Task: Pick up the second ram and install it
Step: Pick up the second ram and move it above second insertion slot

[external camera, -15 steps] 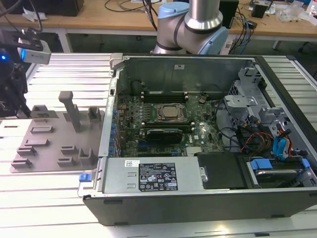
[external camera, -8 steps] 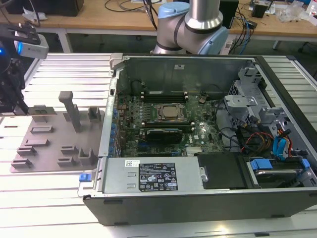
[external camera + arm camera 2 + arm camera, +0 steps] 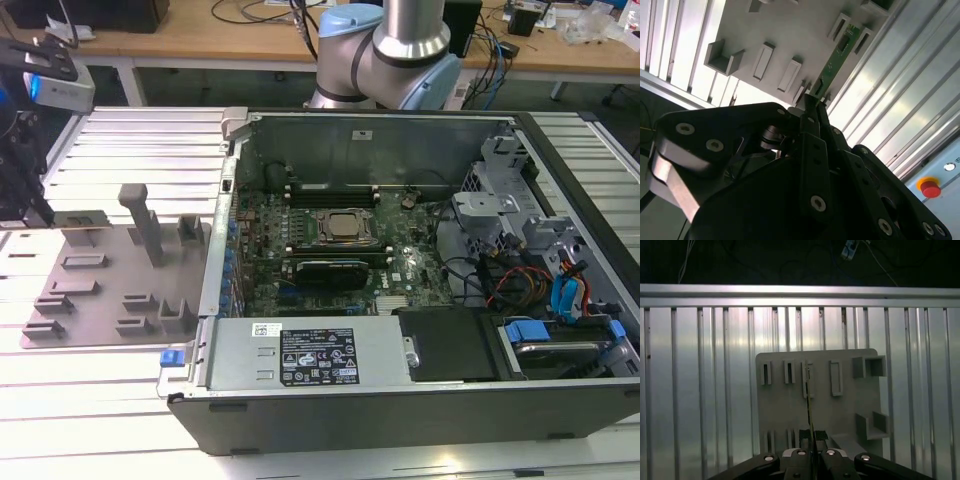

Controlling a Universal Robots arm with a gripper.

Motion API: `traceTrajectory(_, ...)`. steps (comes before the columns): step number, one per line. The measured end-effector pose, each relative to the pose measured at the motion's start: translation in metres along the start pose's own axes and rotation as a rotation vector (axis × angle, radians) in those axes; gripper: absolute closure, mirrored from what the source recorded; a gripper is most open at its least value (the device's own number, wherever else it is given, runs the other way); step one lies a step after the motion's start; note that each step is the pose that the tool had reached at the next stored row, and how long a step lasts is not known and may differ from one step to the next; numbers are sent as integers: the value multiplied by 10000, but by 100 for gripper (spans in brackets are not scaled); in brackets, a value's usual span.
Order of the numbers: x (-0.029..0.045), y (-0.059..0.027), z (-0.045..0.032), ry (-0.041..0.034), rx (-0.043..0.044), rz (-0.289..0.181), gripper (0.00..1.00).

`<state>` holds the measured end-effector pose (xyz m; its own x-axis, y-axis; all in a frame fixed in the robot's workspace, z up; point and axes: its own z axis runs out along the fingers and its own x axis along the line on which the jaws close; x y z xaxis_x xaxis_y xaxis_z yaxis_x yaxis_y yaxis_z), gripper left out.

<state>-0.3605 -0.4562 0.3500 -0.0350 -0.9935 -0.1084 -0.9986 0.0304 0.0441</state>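
The second ram (image 3: 839,50), a thin green-black stick, is pinched at one end by my gripper (image 3: 812,102), which is shut on it. In the first wrist view the ram (image 3: 808,405) shows edge-on as a thin line running out from the gripper (image 3: 810,452) over the grey holder plate (image 3: 785,410). In the exterior view the gripper (image 3: 42,212) is at the far left, holding the ram (image 3: 82,216) level over the far left corner of the holder plate (image 3: 110,290). I cannot tell whether the stick still touches its holder blocks. The motherboard (image 3: 340,240) lies in the open computer case, with memory slots (image 3: 330,188) behind the CPU socket (image 3: 342,226).
Grey holder blocks (image 3: 150,225) stand up from the plate between the gripper and the case wall (image 3: 215,260). A black finned block (image 3: 325,272) sits in front of the socket. Cables and drive cages (image 3: 540,260) fill the case's right side. The slatted aluminium table (image 3: 130,150) surrounds everything.
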Motion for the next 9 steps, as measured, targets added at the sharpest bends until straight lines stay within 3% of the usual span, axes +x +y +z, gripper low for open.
traceTrajectory(9, -9, 5, -107, -4, 1, 0, 89)
